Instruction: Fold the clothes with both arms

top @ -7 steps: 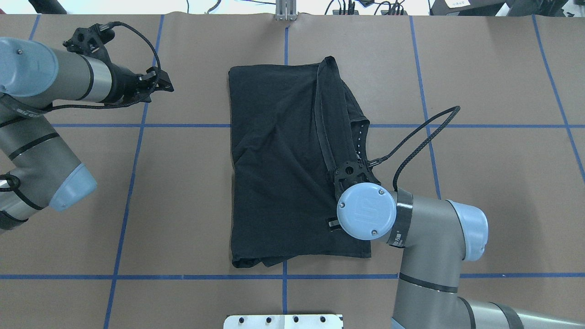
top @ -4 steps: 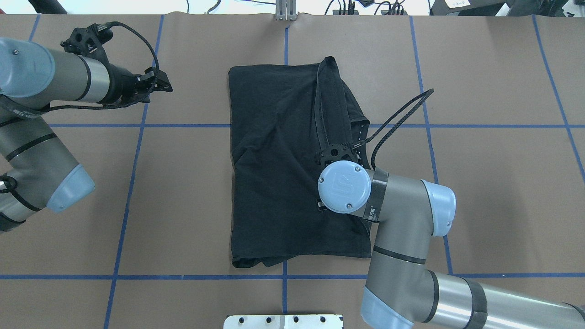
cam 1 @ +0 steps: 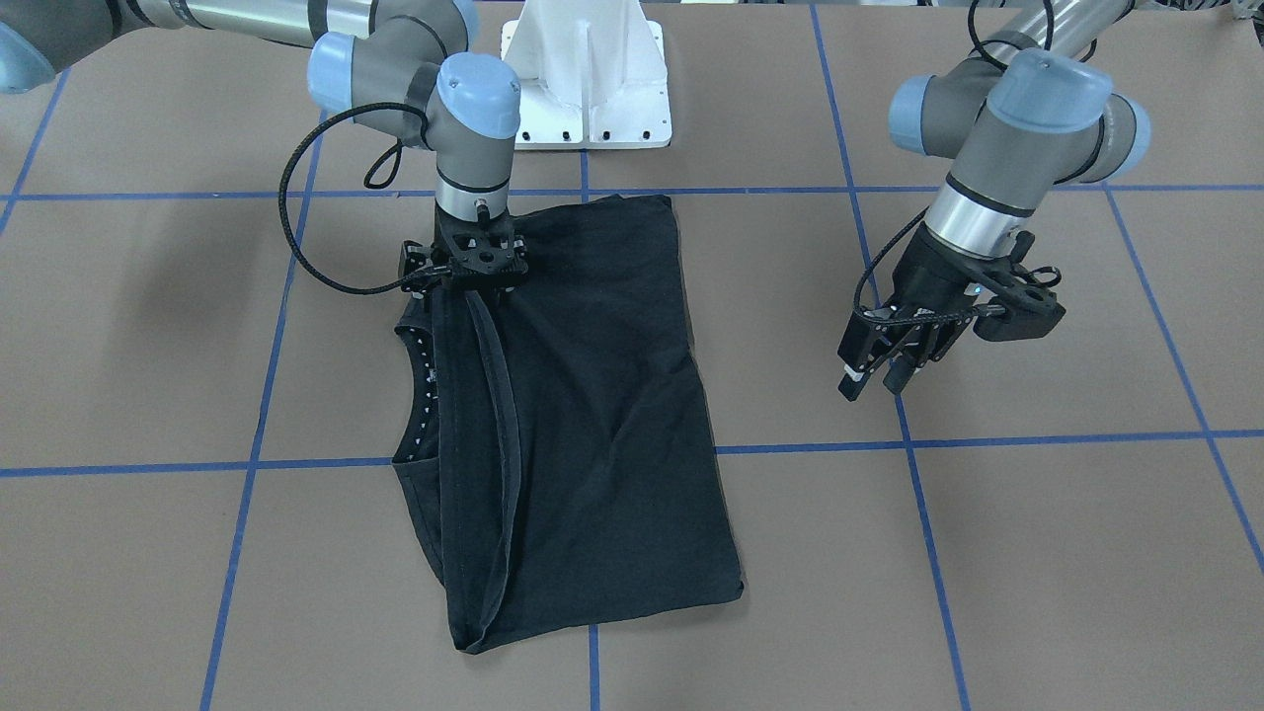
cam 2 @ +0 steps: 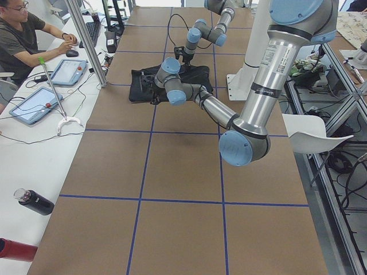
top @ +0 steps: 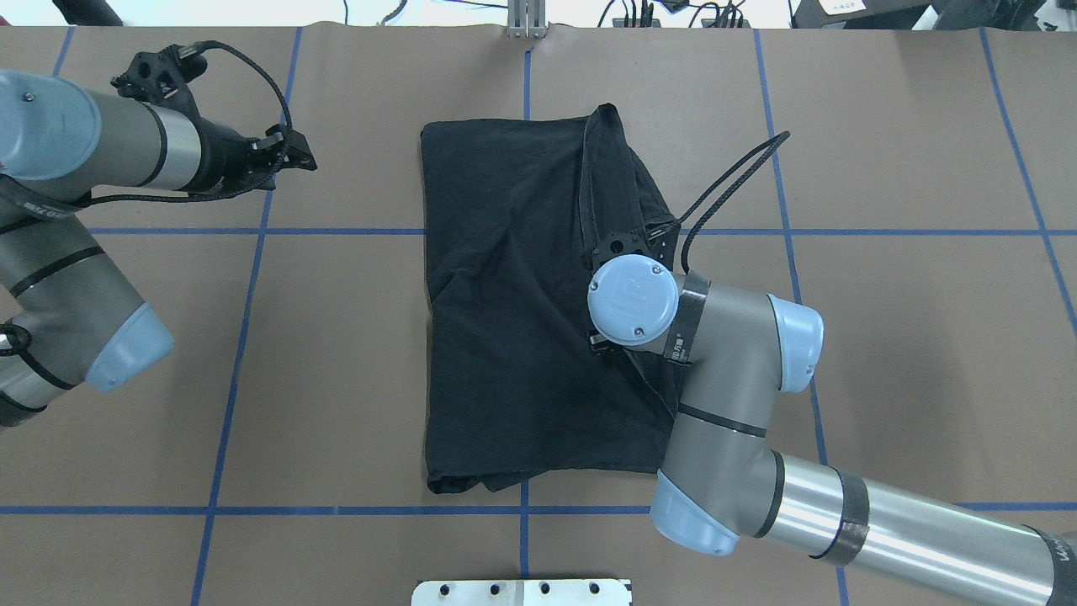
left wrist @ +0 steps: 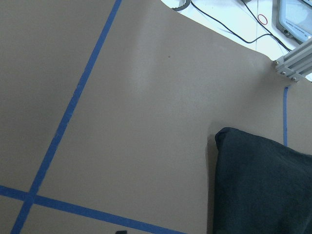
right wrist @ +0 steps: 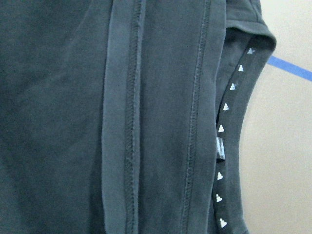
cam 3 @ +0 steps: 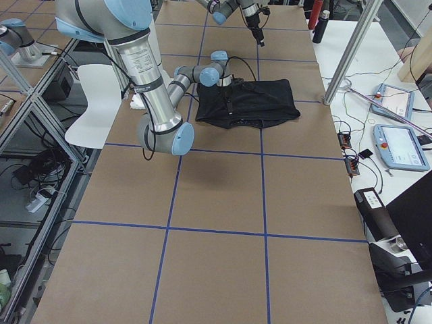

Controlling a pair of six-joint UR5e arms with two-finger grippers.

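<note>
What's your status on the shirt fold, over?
Left gripper open, empty, off to the side. Right gripper low over T-shirt, at its folded edge, jaws unclear. T-shirt part-folded, flat. Right arm's cable loops near collar.

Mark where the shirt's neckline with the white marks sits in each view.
Front-facing: neckline on the left edge of the shirt.
Overhead: neckline on its right edge.
Exterior left: too small to tell.
Exterior right: too small to tell.
Left wrist: not in it.
Right wrist: neckline, right of centre.
Landmark: the blue tape line running out from it.
</note>
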